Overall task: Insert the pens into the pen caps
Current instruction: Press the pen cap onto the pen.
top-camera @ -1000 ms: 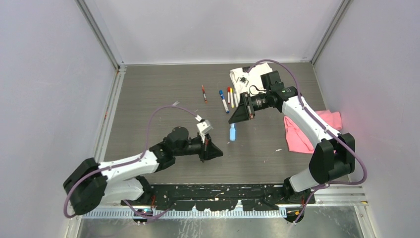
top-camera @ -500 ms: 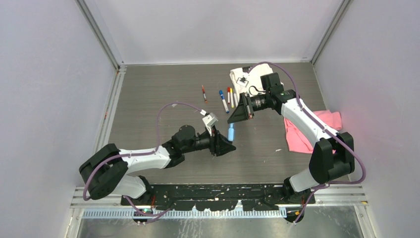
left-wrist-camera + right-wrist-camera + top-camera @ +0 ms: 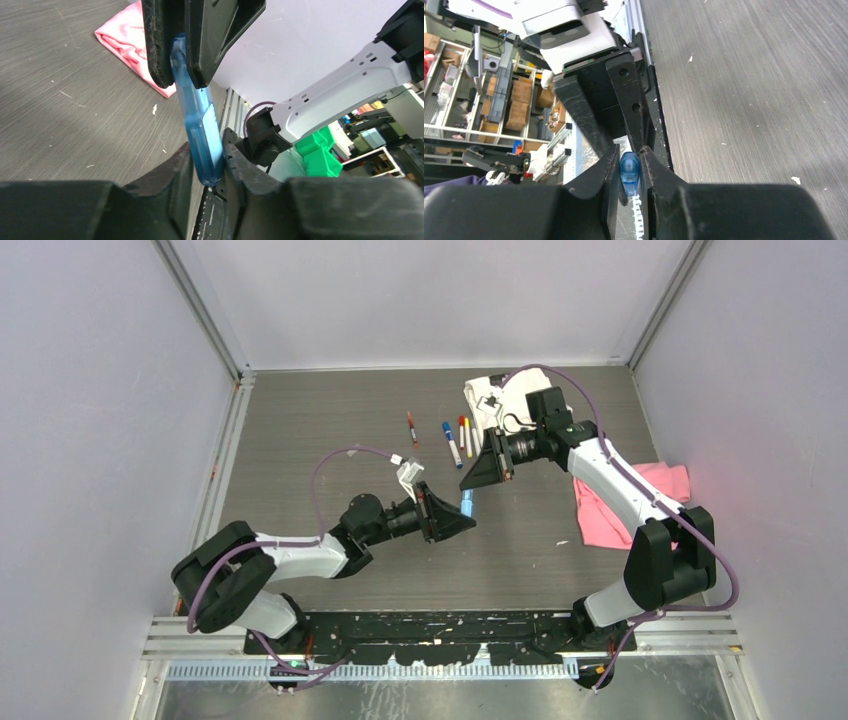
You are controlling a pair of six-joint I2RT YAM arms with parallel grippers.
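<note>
You have both arms on one thing. Your left end effector is closed narrow on the wider end of a translucent light-blue plastic marker piece. Your right end effector is pinched tight on its thinner opposite end. The piece spans the gap between the two, above the grey wood-grain counter near its middle. You cannot tell from these views whether it is a cap alone or a pen seated in a cap.

Farther back on the counter lie five loose pens, side by side: a dark red-grey pen, a white pen with a blue end, a white pen with a red end, a white pen with a yellow end and another white pen. A crumpled white cloth sits just beside them, and a pink cloth lies under your right arm.
</note>
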